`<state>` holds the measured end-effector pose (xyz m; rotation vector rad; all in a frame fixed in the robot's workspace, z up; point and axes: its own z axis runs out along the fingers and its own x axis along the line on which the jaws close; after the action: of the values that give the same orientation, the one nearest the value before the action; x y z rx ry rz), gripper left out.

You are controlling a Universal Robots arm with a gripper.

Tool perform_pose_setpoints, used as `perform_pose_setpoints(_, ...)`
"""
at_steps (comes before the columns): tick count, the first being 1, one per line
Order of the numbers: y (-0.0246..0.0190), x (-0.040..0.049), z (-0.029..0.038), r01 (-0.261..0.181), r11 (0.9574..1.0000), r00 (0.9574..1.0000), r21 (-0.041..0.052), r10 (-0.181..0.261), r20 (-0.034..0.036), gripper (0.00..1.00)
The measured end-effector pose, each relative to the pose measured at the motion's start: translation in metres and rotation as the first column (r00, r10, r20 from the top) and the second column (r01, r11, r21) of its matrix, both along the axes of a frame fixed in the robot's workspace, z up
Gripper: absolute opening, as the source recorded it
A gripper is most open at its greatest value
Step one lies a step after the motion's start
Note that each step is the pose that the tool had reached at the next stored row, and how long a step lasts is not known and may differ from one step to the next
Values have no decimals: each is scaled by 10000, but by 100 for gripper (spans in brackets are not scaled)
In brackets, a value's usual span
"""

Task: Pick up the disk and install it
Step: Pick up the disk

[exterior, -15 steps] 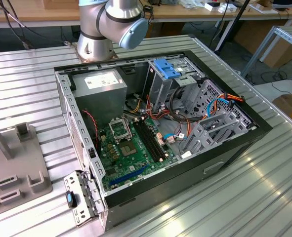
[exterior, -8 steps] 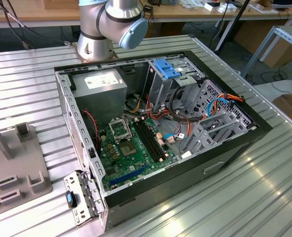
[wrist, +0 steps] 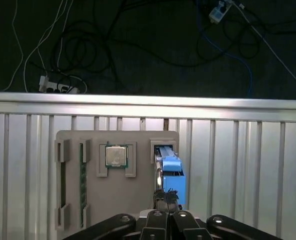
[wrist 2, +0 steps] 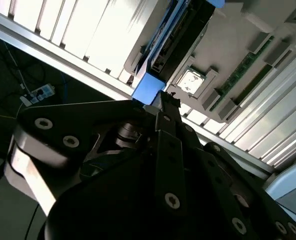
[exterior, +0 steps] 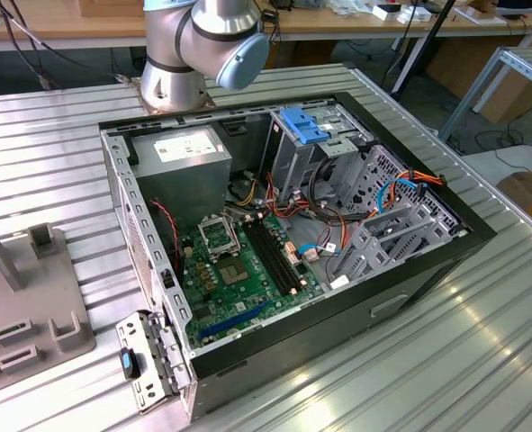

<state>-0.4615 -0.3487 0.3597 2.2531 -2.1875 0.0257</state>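
Ribbed aluminium tabletop (exterior: 482, 360) carries a grey holder tray (wrist: 137, 195). Past the tray's far edge the table ends above a dark floor strewn with cables (wrist: 87, 50) and a power strip (wrist: 57, 85).

The disk (wrist: 172, 167) stands on edge in a slot of the tray, its blue side rail facing the first wrist camera. In the neighbouring recess of the tray lies a square processor chip (wrist: 116, 155); any print on its metal lid is too faint to read. One recess further from the disk sits a green memory stick (wrist: 81, 175).

The gripper (wrist: 167, 197) hangs at the end of the disk's blue rail, not touching it. It is shut and empty, not clamped on the disk.

Beside the tray, toward the exterior view's right, lies an open computer case (exterior: 338, 234). Inside are a grey power-supply box (exterior: 186, 148) with a white label, its print unreadable, and a blue latch (exterior: 303, 124) atop the drive cage. The arm (exterior: 193, 45) rises behind the case.
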Motion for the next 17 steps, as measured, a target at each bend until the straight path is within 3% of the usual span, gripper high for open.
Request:
perform_pose_setpoints(1,49,0,-4,0,10000,10000,-1,0,1,11)
perform_pose_setpoints(9,60,0,-7,0,10000,10000,0,0,1,11)
perform_pose_setpoints(13,65,0,-9,-1,10000,10000,0,1,1,36)
perform_pose_setpoints(15,67,0,-9,0,10000,10000,-1,0,0,42)
perform_pose_setpoints(16,67,0,-10,-1,10000,10000,-1,1,1,54)
perform_pose_setpoints(17,68,0,-10,0,10000,10000,0,0,1,54)
